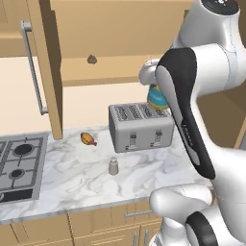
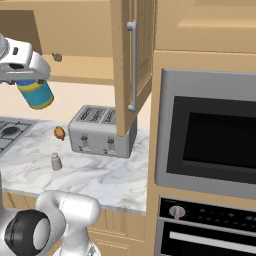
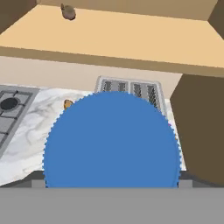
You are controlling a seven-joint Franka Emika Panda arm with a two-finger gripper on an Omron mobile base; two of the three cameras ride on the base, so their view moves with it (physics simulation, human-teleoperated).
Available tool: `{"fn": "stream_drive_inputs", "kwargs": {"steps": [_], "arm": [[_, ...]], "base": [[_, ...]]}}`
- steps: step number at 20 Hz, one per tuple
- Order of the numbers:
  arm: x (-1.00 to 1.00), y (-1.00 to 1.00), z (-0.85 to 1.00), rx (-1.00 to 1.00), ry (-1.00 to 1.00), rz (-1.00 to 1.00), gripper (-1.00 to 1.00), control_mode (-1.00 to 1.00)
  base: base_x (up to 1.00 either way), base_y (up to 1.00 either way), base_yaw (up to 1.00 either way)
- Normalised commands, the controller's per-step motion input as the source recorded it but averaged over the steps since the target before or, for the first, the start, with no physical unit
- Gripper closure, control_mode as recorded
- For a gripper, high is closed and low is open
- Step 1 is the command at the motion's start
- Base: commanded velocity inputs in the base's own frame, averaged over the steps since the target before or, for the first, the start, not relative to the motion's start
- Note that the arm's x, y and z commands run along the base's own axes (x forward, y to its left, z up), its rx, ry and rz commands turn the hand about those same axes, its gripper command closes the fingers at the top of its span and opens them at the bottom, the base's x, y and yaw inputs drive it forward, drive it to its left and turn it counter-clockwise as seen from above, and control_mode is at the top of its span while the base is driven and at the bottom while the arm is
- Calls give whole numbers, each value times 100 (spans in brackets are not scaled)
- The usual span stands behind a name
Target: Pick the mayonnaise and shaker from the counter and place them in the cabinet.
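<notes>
**A:** Looking at the right base view, the gripper (image 2: pixel 31 84) has the mayonnaise (image 2: pixel 37 93) clamped by its lid end, jar hanging tilted in mid-air, well above the counter (image 2: pixel 100 177) and a bit below the cabinet (image 2: pixel 85 70) shelf. Jaws are spread wide around the jar, so that's a grip, not an empty open hand

**B:** Yeah, and in the hand view the blue lid (image 3: pixel 113 140) sits right up against the camera. Where's the shaker?

**A:** The shaker (image 1: pixel 113 166) is upright on the marble, in front of the toaster (image 1: pixel 140 126), apart from it. A small orange-brown thing (image 1: pixel 88 139) lies to the left of the toaster, near the stove (image 1: pixel 21 166)

**B:** Cabinet door (image 1: pixel 45 67) stands open, bar handle (image 1: pixel 33 67) on it. There's a small dark lump (image 1: pixel 92 59) on the shelf too. Can't tell what it is
</notes>
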Motion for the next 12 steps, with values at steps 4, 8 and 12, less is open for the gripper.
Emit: {"fn": "stream_drive_inputs", "kwargs": {"steps": [4,8,12], "arm": [[2,0,38,1,-2,-16,100,-100],[21,-7,10,0,0,-11,100,-100],[35,-10,0,0,0,-1,100,-100]], "base": [[0,0,0],[0,0,0],[0,0,0]]}}
